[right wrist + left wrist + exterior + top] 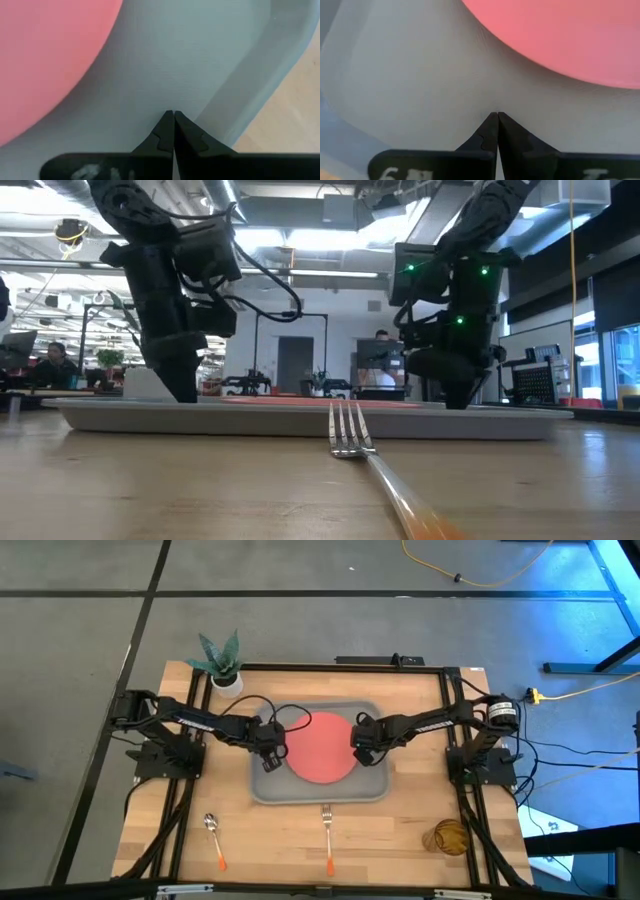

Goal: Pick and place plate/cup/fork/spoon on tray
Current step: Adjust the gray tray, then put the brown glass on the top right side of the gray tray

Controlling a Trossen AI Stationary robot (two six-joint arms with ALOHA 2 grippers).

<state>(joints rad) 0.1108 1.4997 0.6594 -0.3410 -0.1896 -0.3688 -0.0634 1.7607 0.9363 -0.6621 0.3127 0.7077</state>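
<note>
sitting in the middle of the grey tray (262, 790) is the coral plate (320, 748), with the left gripper (270, 758) just off its left edge and the right gripper (362, 748) at its right edge, both low over the tray floor. both sets of fingers are pressed together, holding nothing. the fork (327, 837) and spoon (214, 837) lie on the wooden table (400, 830) in front of the tray, the amber cup (449, 836) at the front right. the right arm reads "TROSSEN". a potted plant (222, 664) stands at the back left; an office with people shows behind.
</note>
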